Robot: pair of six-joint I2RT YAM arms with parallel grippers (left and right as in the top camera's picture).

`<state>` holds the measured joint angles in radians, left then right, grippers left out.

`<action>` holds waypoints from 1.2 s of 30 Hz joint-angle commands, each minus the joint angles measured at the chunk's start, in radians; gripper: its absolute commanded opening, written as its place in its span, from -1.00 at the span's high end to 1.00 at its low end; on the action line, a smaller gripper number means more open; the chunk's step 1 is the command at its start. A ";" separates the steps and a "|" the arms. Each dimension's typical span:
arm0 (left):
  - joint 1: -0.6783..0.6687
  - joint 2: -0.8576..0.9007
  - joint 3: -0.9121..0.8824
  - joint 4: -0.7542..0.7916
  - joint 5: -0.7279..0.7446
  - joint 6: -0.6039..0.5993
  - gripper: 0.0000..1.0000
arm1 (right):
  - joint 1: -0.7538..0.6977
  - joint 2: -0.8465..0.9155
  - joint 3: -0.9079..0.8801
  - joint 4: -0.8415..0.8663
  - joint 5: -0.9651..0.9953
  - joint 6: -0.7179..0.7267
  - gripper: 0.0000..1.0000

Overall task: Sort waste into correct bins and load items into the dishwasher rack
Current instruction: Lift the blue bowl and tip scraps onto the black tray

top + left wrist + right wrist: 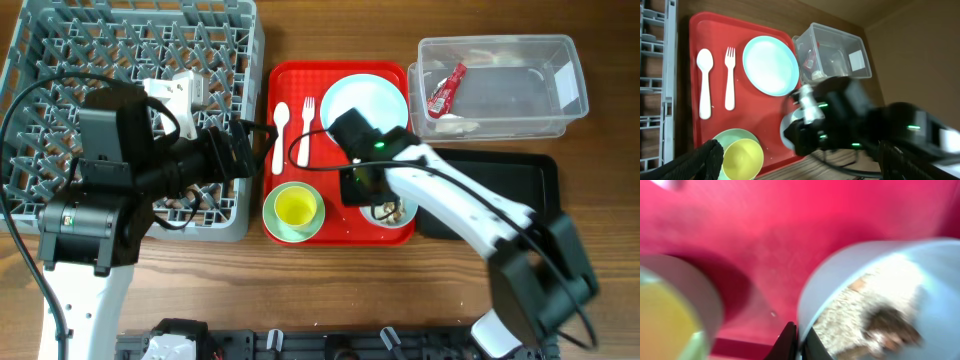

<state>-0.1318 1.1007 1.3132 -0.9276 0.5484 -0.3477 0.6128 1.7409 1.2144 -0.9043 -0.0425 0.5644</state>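
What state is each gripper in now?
Left gripper: open and empty.
Right gripper: closed on the rim of the small pale blue-green bowl with crumbly food scraps.

Right arm — white, black, perhaps green-lit.

Rack left of serving tray, tub right; spoon, fork, plate, bowl on serving tray.

My brown wooden worktop carries a large square grey plastic peg rack at my left, a red rectangular plastic tray just beside it, then a clear rectangular plastic tub and, nearer me, a shallow black plastic tray.
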 commanded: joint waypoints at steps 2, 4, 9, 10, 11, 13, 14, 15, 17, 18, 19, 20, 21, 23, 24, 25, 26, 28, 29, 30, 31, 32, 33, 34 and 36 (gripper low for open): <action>-0.004 -0.001 0.022 0.002 0.016 -0.008 -1.00 | -0.117 -0.191 0.037 -0.003 -0.148 -0.041 0.91; -0.004 -0.001 0.022 0.002 0.016 -0.008 -1.00 | -0.183 -0.235 0.037 -0.014 -0.224 -0.086 0.91; -0.004 -0.001 0.022 0.002 0.016 -0.008 -1.00 | -0.393 -0.281 0.036 -0.142 -0.251 -0.203 0.92; -0.004 -0.001 0.022 0.002 0.016 -0.008 -1.00 | -0.458 -0.278 0.029 -0.175 -0.256 -0.256 0.91; -0.004 -0.001 0.022 0.002 0.016 -0.008 -1.00 | -0.509 -0.278 0.017 -0.184 -0.292 -0.304 0.91; -0.004 -0.001 0.022 0.002 0.016 -0.008 -1.00 | -0.639 -0.278 -0.031 -0.186 -0.449 -0.418 0.92; -0.004 -0.001 0.022 0.002 0.016 -0.008 -1.00 | -0.710 -0.276 -0.059 -0.185 -0.547 -0.476 0.91; -0.004 -0.001 0.022 0.002 0.016 -0.008 -1.00 | -0.762 -0.275 -0.082 -0.182 -0.630 -0.527 0.91; -0.004 -0.001 0.022 0.002 0.016 -0.008 -1.00 | -0.888 -0.266 -0.145 -0.176 -0.841 -0.656 0.91; -0.004 -0.001 0.022 0.002 0.016 -0.008 -1.00 | -0.925 -0.260 -0.166 -0.172 -0.898 -0.681 0.91; -0.004 -0.001 0.022 0.002 0.016 -0.008 -1.00 | -0.958 -0.254 -0.188 -0.161 -0.944 -0.702 0.92; -0.004 -0.001 0.022 0.002 0.016 -0.008 -1.00 | -0.988 -0.247 -0.211 -0.145 -0.980 -0.719 0.91; -0.004 -0.001 0.022 0.002 0.016 -0.008 -1.00 | -1.025 -0.238 -0.251 -0.102 -1.041 -0.748 0.91; -0.004 -0.001 0.022 0.002 0.016 -0.008 -1.00 | -1.058 -0.229 -0.304 -0.040 -1.131 -0.811 0.91; -0.004 -0.001 0.022 0.002 0.016 -0.008 -1.00 | -1.067 -0.225 -0.323 -0.019 -1.162 -0.831 0.91; -0.004 -0.001 0.022 0.002 0.016 -0.008 -1.00 | -1.076 -0.222 -0.342 0.004 -1.187 -0.840 0.91; -0.004 -0.001 0.022 0.002 0.016 -0.008 -1.00 | -1.083 -0.220 -0.353 0.010 -1.212 -0.856 0.91; -0.004 -0.001 0.022 0.002 0.016 -0.008 -1.00 | -1.088 -0.220 -0.357 -0.017 -1.270 -0.861 0.91; -0.004 -0.001 0.022 0.002 0.016 -0.008 -1.00 | -1.088 -0.220 -0.357 -0.031 -1.292 -0.883 0.91; -0.004 -0.001 0.022 0.002 0.016 -0.008 -1.00 | -1.089 -0.220 -0.357 -0.019 -1.273 -0.874 0.91; -0.004 -0.001 0.022 0.002 0.016 -0.008 -1.00 | -1.090 -0.220 -0.357 0.008 -1.227 -0.840 0.91; -0.004 -0.001 0.022 0.002 0.016 -0.008 -1.00 | -1.096 -0.220 -0.357 0.016 -1.221 -0.769 0.91; -0.004 -0.001 0.022 0.002 0.016 -0.008 -1.00 | -1.099 -0.220 -0.357 -0.001 -1.279 -0.789 0.92; -0.004 -0.001 0.022 0.002 0.016 -0.008 -1.00 | -1.099 -0.220 -0.357 -0.013 -1.327 -0.838 0.91; -0.004 -0.001 0.022 0.002 0.016 -0.008 -1.00 | -1.099 -0.219 -0.357 0.032 -1.254 -0.753 0.91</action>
<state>-0.1322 1.1007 1.3132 -0.9279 0.5484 -0.3477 -0.4816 1.5169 0.8585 -0.9089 -1.2610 -0.2379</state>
